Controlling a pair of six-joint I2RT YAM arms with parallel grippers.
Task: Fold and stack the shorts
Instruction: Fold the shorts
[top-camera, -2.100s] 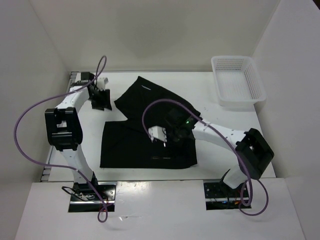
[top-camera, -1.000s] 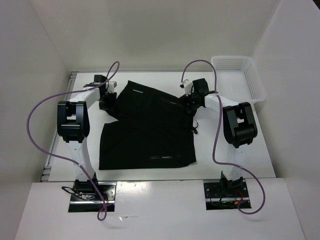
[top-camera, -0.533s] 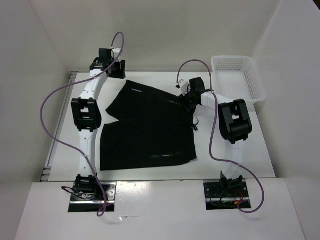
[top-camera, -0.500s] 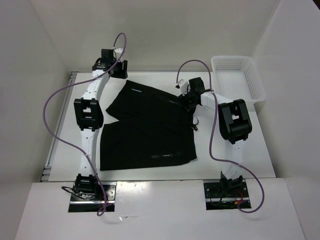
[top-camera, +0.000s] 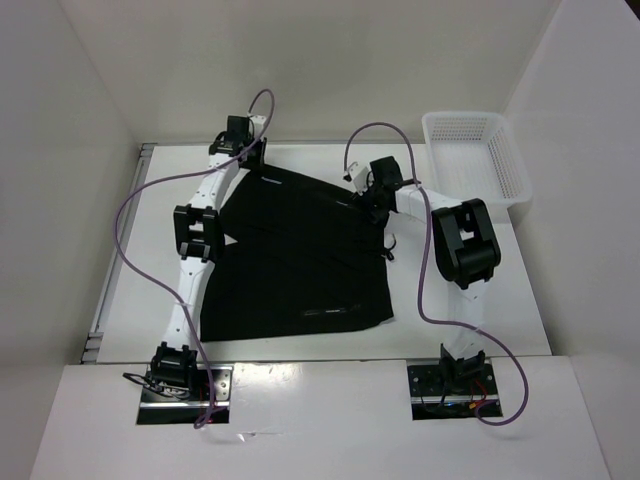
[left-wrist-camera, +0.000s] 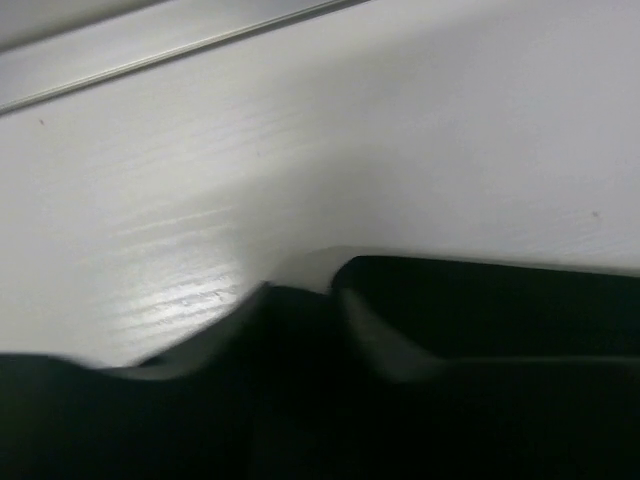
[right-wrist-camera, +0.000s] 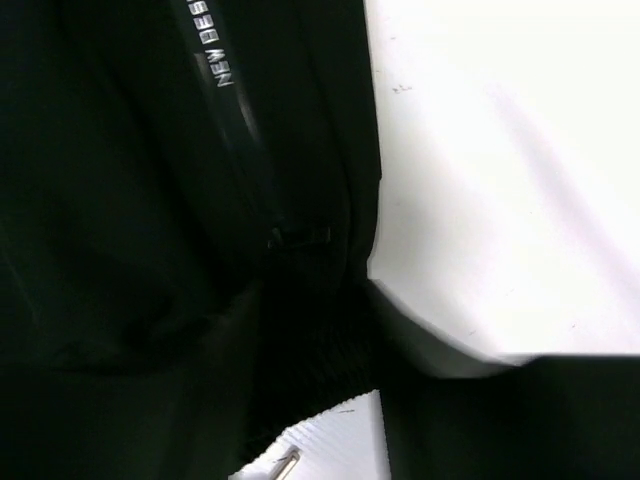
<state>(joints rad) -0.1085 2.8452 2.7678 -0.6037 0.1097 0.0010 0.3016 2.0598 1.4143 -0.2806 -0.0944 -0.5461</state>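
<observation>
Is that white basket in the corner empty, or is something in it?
Empty. The top view shows only bare white mesh inside the basket; the black shorts lie outside it, on the table.

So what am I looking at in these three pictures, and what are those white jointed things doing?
Those are two robot arms bolted at the near table edge. The wide picture comes from a camera above and behind them; the other two come from cameras on each wrist. A pair of black shorts lies on the table, with a white mesh basket at the far right corner. The left fingers are at the shorts' far left corner, the right fingers at their far right edge. The wrist pictures show the cloth at the fingers of both grippers, which are closing on it.
</observation>
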